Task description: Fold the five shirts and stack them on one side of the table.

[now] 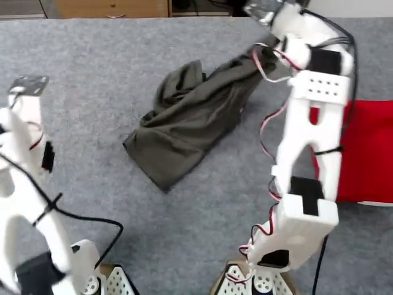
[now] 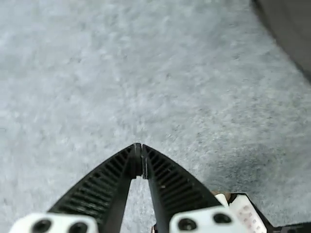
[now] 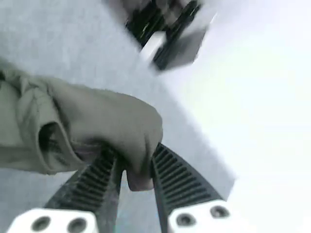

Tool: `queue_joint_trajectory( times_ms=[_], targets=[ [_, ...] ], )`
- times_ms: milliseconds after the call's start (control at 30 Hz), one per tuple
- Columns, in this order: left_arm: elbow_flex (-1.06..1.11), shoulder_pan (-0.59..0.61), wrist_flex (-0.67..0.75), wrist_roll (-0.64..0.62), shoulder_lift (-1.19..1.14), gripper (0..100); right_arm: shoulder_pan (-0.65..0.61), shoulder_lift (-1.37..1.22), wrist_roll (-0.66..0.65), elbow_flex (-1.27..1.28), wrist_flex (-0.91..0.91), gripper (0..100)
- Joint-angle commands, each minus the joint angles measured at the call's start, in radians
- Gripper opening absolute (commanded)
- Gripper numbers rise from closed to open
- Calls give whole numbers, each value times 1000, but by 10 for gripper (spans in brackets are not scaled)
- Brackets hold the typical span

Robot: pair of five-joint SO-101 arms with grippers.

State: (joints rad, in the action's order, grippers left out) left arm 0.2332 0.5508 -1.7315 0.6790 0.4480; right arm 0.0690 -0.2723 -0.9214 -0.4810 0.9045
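Note:
A crumpled olive-green shirt (image 1: 190,120) lies across the middle of the grey table, stretched up toward the far right. My right gripper (image 3: 135,167) is shut on a bunched edge of the olive shirt (image 3: 92,124), lifted near the table's far edge; the right arm (image 1: 307,123) rises along the right side. A red shirt (image 1: 368,150) lies flat at the right edge, partly behind that arm. My left gripper (image 2: 138,160) is shut on nothing, hovering over bare grey carpet; the left arm (image 1: 27,184) stands at the near left.
Grey carpet covers the table (image 1: 92,80), with open room left of the olive shirt. A wooden cabinet (image 1: 113,7) stands beyond the far edge. Both arm bases sit at the near edge.

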Motion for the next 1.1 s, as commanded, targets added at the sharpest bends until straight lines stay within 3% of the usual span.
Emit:
queue_joint_trajectory(
  times_ms=[0,200,367,733,933,1067],
  targets=[
    [32,74,-12,11,102,19,-61,-4,-23,-13,-54,16],
    [78,135,-11,12,154,20,-64,-5,52,-18,140,125],
    [115,167,-11,69,159,19,-44,25,61,-122,334,130],
    [135,178,-11,69,163,19,-48,50,61,-455,858,131],
    [143,296,41,58,163,19,-94,82,146,-394,882,129],
    [144,419,157,-32,154,19,-162,137,152,-211,884,127]
  ],
)
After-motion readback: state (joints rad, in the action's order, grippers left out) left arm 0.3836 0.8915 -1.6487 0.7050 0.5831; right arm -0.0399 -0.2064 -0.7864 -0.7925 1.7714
